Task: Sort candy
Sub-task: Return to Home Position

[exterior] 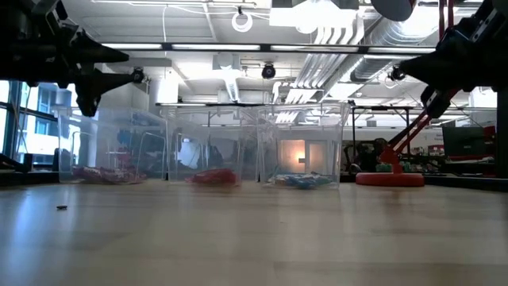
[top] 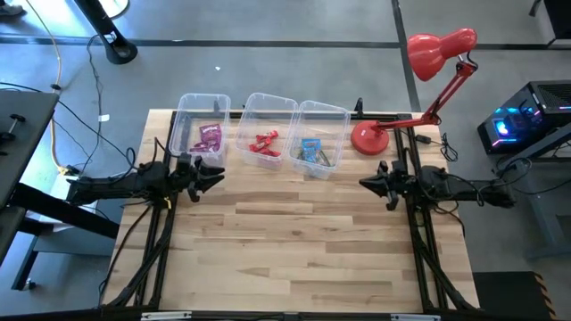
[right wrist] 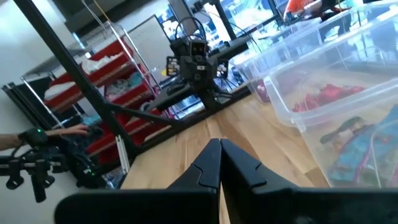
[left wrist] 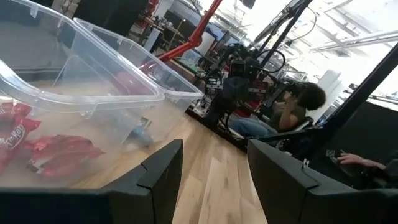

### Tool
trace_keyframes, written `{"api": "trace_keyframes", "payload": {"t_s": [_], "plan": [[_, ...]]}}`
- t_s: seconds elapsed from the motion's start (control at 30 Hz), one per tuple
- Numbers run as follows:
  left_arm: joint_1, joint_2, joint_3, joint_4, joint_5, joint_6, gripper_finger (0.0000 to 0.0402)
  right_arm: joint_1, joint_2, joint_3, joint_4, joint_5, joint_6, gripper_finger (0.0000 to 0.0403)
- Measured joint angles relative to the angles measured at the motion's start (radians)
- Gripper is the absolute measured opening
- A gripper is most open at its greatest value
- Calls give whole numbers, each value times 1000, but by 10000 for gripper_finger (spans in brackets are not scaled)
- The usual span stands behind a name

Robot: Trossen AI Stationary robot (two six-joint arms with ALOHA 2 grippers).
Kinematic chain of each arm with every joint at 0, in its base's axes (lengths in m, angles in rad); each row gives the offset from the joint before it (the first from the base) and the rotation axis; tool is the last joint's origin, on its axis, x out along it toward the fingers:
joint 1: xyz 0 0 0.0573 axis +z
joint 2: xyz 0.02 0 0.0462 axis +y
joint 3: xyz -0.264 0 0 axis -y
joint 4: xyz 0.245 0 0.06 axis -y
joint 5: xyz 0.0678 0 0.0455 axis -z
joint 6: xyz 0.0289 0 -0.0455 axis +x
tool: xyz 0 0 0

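A: Candy (top: 265, 144): location?
B: Sorted by colour in three clear bins (top: 270, 95), far edge of table (top: 303, 241).
A: Grippers?
B: Left gripper (top: 214, 176): fingers parted, empty. Right gripper (top: 366, 182): fingers together, empty. Both raised, near the bins.
A: Step?
B: Homing, seemingly; next calls only for parking both arms.

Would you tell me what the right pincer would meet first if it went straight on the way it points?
Probably the left pincer, which faces the right pincer across the table; the bins sit off to the side of that line. Relative height is unclear.
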Motion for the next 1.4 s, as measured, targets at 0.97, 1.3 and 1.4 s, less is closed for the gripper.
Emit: {"api": "trace_keyframes", "payload": {"t_s": [0.97, 1.3, 1.4], "plan": [[-31, 3, 0, -1, -1, -1, 174, -3, 13, -1, -14, 0, -3, 0], [-31, 3, 0, -1, -1, -1, 174, -3, 13, -1, -14, 0, -3, 0], [-31, 3, 0, -1, -1, -1, 174, -3, 13, -1, -14, 0, -3, 0]]}}
